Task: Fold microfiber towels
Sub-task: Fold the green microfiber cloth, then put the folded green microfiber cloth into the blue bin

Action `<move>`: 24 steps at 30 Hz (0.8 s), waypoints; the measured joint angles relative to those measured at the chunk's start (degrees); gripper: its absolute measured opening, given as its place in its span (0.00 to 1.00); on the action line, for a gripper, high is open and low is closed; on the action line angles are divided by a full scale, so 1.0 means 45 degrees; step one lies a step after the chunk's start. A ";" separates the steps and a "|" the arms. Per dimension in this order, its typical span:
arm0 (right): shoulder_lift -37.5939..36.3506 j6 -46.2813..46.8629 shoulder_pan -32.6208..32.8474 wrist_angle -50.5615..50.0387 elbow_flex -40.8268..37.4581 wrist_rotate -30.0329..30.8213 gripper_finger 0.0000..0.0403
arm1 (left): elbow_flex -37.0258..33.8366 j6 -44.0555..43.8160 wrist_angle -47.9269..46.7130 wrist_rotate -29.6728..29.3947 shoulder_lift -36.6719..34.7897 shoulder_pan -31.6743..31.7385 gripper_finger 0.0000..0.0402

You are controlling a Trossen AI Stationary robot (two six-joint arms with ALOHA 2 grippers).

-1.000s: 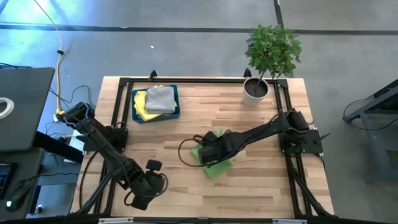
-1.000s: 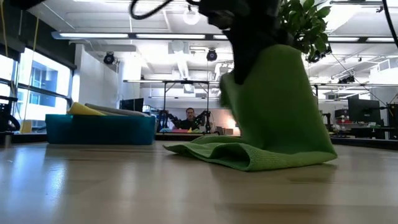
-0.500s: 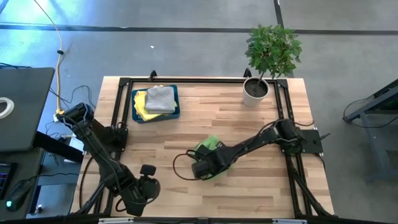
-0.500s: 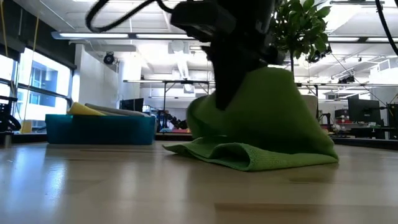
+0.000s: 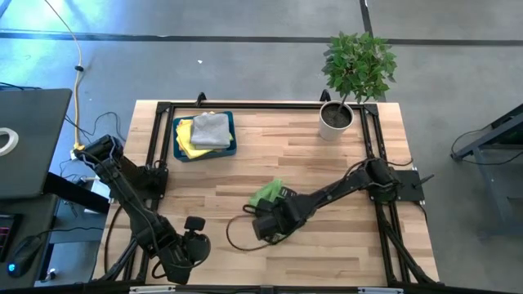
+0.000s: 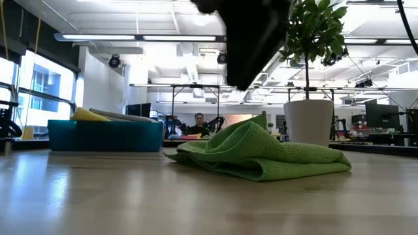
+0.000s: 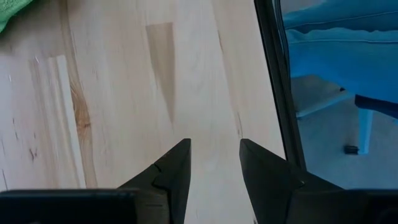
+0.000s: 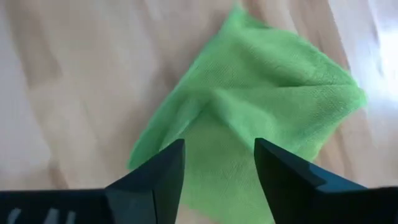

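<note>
My table (image 5: 310, 159) is pale butcher-block wood with a black metal frame (image 5: 261, 106) running round its edge. At the far right corner stands a leafy green plant (image 5: 358, 64) in a white pot (image 5: 336, 120). Near the far left corner sits my dark teal tray (image 5: 180, 153), rectangular and rigid. Off the table's left side I see a black laptop (image 5: 29, 143), and a yellow cable (image 5: 75, 82) trails across the grey floor (image 5: 245, 65). Beyond the table's far edge, a person (image 6: 198, 124) sits in the room behind.
</note>
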 joint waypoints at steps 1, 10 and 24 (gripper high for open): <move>0.0000 -0.0533 0.0150 -0.0200 0.0051 0.0014 0.46 | 0.0000 -0.0023 -0.0002 -0.0021 0.0000 0.0000 0.32; -0.0010 -0.2466 0.2133 -0.0059 -0.1648 0.1937 0.47 | 0.0000 -0.0095 0.0015 -0.0603 0.0000 0.0005 0.32; -0.0099 -0.3174 0.2106 0.3246 -0.4859 0.1198 0.47 | 0.0000 -0.0092 0.0824 -0.0918 0.0000 0.0425 0.32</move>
